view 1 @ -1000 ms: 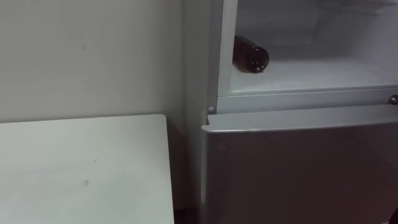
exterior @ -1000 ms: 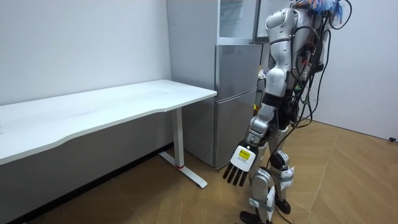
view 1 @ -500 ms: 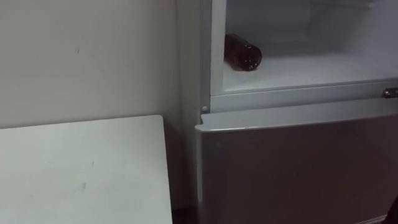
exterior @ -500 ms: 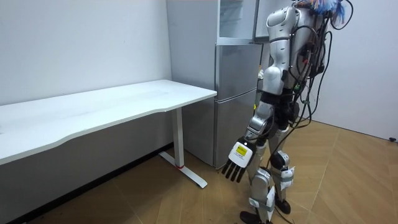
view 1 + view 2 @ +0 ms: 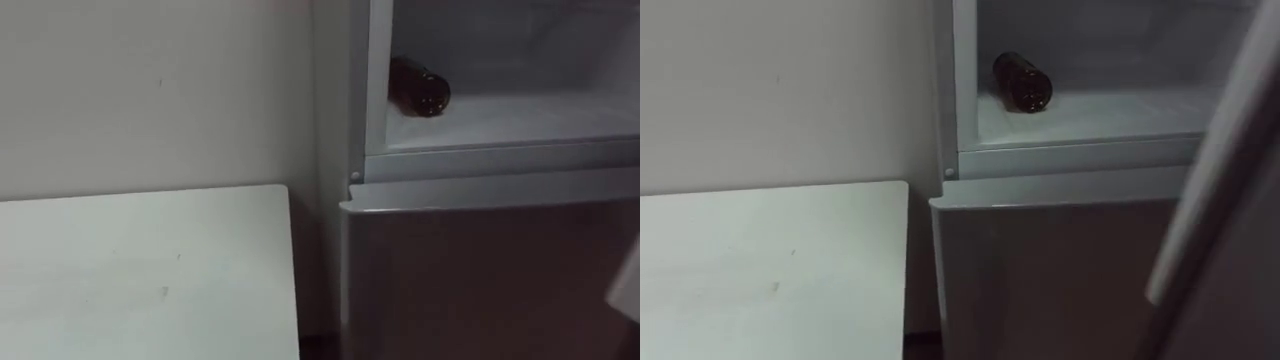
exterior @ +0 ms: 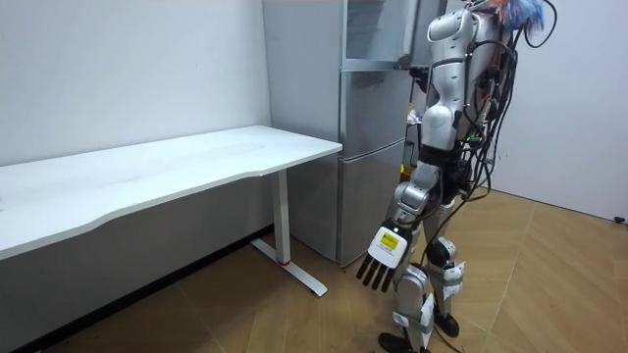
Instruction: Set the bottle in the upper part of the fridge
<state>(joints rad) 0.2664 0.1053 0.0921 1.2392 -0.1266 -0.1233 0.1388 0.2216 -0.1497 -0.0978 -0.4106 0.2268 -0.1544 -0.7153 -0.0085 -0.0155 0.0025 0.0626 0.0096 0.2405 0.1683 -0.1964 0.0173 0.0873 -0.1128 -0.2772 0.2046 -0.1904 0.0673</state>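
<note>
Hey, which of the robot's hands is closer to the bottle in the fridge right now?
Right. The right hand is raised at the upper fridge door, about level with the bottle. The left hand hangs open low by the knee, far below it.

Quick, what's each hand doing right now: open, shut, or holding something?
Left hand: open, empty, hanging at the robot's side.
Right hand: raised at the upper fridge door; its state cannot be told.
</note>
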